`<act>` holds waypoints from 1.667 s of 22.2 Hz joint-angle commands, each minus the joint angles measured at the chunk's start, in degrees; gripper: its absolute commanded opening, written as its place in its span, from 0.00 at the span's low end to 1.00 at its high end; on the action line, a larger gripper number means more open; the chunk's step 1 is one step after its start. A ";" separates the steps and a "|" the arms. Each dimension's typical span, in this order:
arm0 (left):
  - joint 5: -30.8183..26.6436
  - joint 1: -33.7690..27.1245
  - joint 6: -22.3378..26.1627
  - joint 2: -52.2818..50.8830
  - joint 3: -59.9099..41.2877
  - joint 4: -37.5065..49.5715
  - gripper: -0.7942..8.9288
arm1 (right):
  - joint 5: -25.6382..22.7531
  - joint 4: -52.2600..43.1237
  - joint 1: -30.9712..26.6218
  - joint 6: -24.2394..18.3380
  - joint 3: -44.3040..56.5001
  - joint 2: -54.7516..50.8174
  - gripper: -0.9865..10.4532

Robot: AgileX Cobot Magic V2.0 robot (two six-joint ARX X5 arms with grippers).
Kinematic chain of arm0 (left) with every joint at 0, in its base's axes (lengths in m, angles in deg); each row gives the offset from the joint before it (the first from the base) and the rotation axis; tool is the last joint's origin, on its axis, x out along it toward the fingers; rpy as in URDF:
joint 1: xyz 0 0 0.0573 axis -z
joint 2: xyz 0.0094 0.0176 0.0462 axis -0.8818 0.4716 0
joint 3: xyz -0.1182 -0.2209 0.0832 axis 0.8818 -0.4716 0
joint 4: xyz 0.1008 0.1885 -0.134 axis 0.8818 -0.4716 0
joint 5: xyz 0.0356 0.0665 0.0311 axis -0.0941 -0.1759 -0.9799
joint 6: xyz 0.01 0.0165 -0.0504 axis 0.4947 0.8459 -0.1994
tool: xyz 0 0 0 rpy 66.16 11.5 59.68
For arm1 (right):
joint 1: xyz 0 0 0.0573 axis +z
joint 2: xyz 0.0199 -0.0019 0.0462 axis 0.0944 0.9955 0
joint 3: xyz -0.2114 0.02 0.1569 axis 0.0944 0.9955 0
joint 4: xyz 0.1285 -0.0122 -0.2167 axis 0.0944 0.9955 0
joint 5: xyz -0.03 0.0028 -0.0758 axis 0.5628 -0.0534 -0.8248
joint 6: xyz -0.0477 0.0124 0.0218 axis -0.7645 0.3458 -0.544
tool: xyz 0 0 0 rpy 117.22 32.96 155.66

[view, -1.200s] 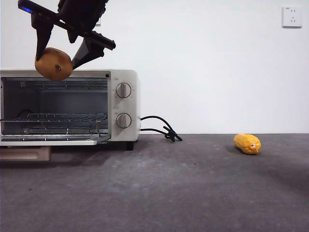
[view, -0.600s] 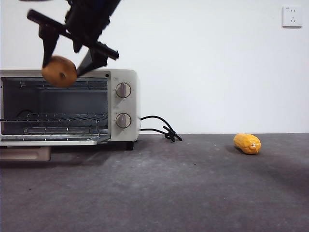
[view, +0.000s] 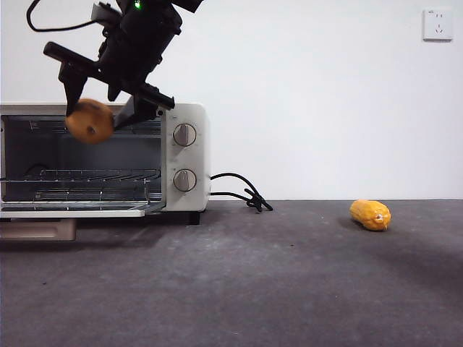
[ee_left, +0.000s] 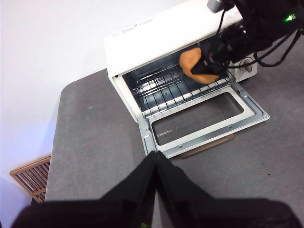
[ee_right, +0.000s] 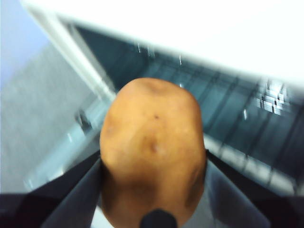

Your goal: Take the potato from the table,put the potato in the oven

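Observation:
The round orange-brown potato [view: 90,121] [ee_right: 152,142] hangs in the air, level with the top of the oven's open mouth. My right gripper [view: 98,116] [ee_right: 153,190] is shut on it, one black jaw on each side. The cream-white oven [view: 184,155] [ee_left: 142,33] stands at the left on the dark grey table [view: 253,275], its glass door [ee_left: 204,118] folded down flat and the wire rack [view: 94,176] bare. The left wrist view shows the potato [ee_left: 192,61] just at the opening's upper edge. My left gripper [ee_left: 155,159] is shut on nothing, high above the table in front of the door.
An oblong yellow-orange corn-like piece [view: 370,215] lies on the table at the right. The oven's black cord [view: 242,191] coils behind its right side. A wooden board [view: 36,230] sits under the open door. A wall socket [view: 437,24] is at the upper right.
The right gripper has carried the potato down and a little to the right, from above the oven's top edge to the front of the open mouth.

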 commanded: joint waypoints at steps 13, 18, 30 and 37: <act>-0.15 0.31 -0.42 -0.11 -0.02 0.13 0.08 | -5.22 -6.27 -1.20 1.25 0.42 5.53 0.19; -0.15 0.31 -0.42 -0.11 -0.02 0.13 0.08 | -6.19 -7.67 -1.75 1.33 0.42 6.38 0.19; -0.15 0.31 -0.37 -0.04 -0.02 0.13 0.08 | -7.91 -7.74 -2.16 2.10 0.42 8.50 0.20; -0.15 0.31 -0.39 0.04 -0.02 0.13 0.08 | -9.33 -7.67 -2.51 2.14 0.42 8.50 0.21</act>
